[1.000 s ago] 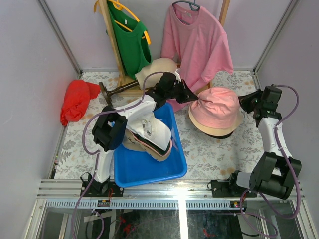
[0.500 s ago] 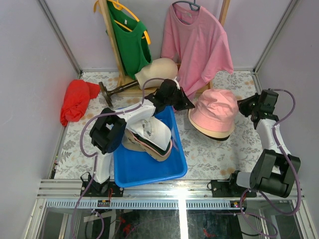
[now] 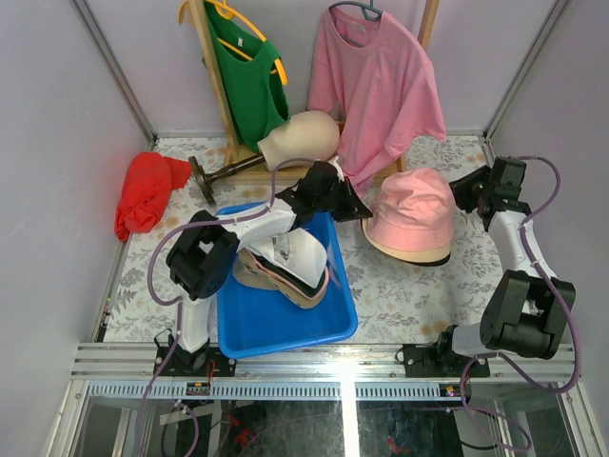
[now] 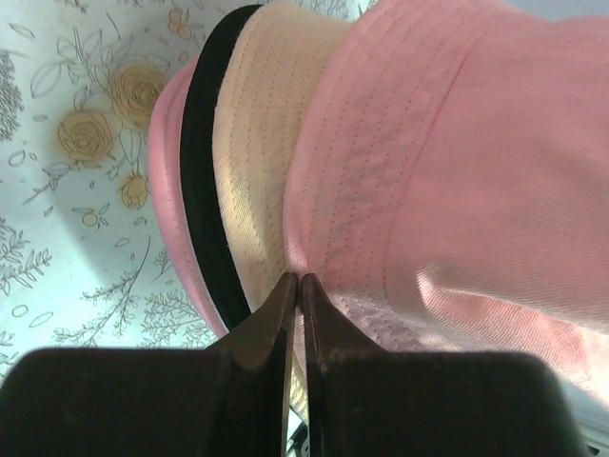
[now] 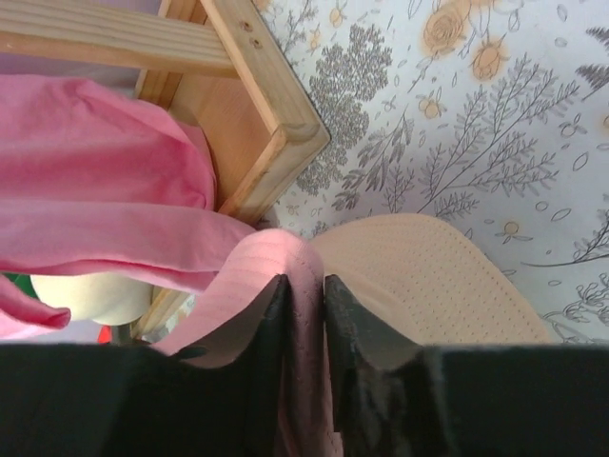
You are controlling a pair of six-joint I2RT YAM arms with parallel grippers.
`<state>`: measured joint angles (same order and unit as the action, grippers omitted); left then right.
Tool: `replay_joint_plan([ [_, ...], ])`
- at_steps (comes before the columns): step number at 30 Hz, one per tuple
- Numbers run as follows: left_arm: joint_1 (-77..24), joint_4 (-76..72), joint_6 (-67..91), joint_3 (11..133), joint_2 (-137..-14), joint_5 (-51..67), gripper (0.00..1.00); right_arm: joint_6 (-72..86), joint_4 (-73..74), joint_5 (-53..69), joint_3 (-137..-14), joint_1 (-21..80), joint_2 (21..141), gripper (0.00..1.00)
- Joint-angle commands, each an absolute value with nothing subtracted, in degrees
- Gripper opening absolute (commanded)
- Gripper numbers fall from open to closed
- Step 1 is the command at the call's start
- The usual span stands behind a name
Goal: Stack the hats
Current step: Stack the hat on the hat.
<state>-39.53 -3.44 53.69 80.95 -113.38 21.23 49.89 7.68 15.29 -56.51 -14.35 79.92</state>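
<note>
- Blue plastic tub (image 3: 285, 328), rectangular, smooth, glossy; nearest item, front-centre, just R of L arm base. Contents: heap of nested hats (image 3: 281, 267), tilted. White cap with dark mark on top, tan layer and pink rim showing beneath. L arm reaches across over tub.
- Table cover (image 3: 419, 295): white cloth, printed w/ grey sprigs and yellow roses, flat.
- Left gripper (image 4: 293, 281): black, jaws pressed together on a fold at the L edge of the brim of the pink fabric bucket hat (image 3: 411, 214), just past tub's far R corner.
- Pink fabric bucket hat: soft, rows of stitching round brim, rounded crown. Sits on table R of tub, topmost of a small pile.
- Under it, per L wrist view: tan stitched brim (image 4: 252, 143), thin black rim (image 4: 200, 171), then a second pink rim (image 4: 166, 190) lowest, against the table cover. Tan brim sticks out on near side in top view.
- Right gripper (image 5: 304, 284): black, slightly open and opening at pink hat's far-R brim edge, pink cloth loose between the fingers. Tan brim lies beside it.
- Red cloth bundle (image 3: 147, 190): crumpled, far L on table, well apart from tub.
- Cream mannequin head (image 3: 304, 135): smooth, lying on its side on dark stand (image 3: 205, 176), behind tub.
- Wooden rack (image 3: 214, 86): pale square-section timber, at back.
- Green top (image 3: 249, 81) on yellow hanger, hung from rack.
- Pink T-shirt (image 3: 381, 86): hung beside it, hem close behind hat pile.
</note>
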Motion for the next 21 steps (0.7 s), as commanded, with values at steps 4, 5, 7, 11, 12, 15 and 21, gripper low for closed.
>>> replay_joint_plan([
  [4,-42.9,-2.6,52.7,76.5,-110.2,23.4,0.0,48.0,13.8,5.5,-64.3,-14.4,79.1,0.45],
  [5,-43.3,-2.8,52.6,75.8,-109.7,23.4,0.0,48.0,14.9,4.7,-65.1,-14.5,78.8,0.48],
  [7,-44.0,-3.4,52.6,74.7,-108.7,23.6,0.0,48.3,16.9,2.5,-65.9,-14.9,77.4,0.54],
  [11,-44.8,-5.1,52.6,73.0,-106.2,23.9,0.0,49.8,19.1,-2.9,-65.2,-15.6,72.3,0.69],
  [12,-45.2,-5.6,52.6,72.8,-105.6,24.1,0.0,50.2,19.5,-3.7,-64.9,-15.7,70.9,0.7],
  [15,-46.2,-6.6,52.4,72.8,-104.4,25.2,0.0,50.7,21.0,-4.5,-64.1,-15.8,67.4,0.71],
  [21,-48.4,-6.7,51.6,71.9,-103.2,25.8,0.0,50.8,23.4,-2.2,-59.5,-15.7,60.9,0.72],
])
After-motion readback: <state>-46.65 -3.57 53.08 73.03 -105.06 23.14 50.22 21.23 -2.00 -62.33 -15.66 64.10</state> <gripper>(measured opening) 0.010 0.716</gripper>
